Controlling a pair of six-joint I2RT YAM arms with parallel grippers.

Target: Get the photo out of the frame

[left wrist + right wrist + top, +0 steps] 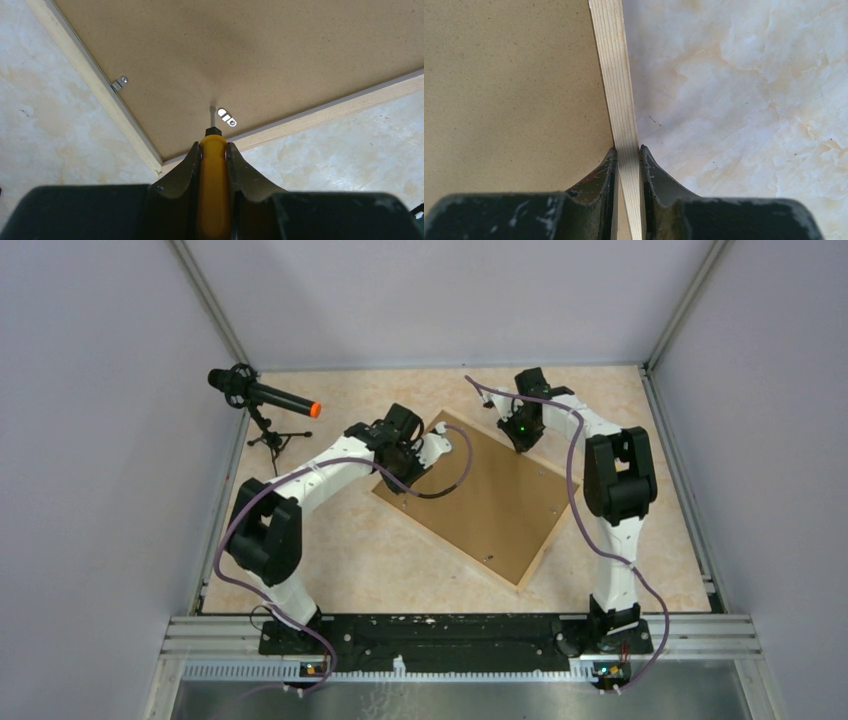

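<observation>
The frame [490, 502] lies face down on the table, its brown board back up, with pale wood edges [616, 95]. The photo is hidden under the backing. My left gripper [213, 145] is shut on a yellow-handled screwdriver [214, 185]; its tip [212, 112] rests on the board beside a small metal tab [226, 117] near the frame's corner. A second tab [119, 83] sits on the left edge. My right gripper [628, 150] is shut on the frame's wood edge at the far right side [525, 435].
A microphone on a small tripod [262, 400] stands at the back left. The left arm's cable [440, 485] loops over the frame's back. Grey walls close in the table on three sides.
</observation>
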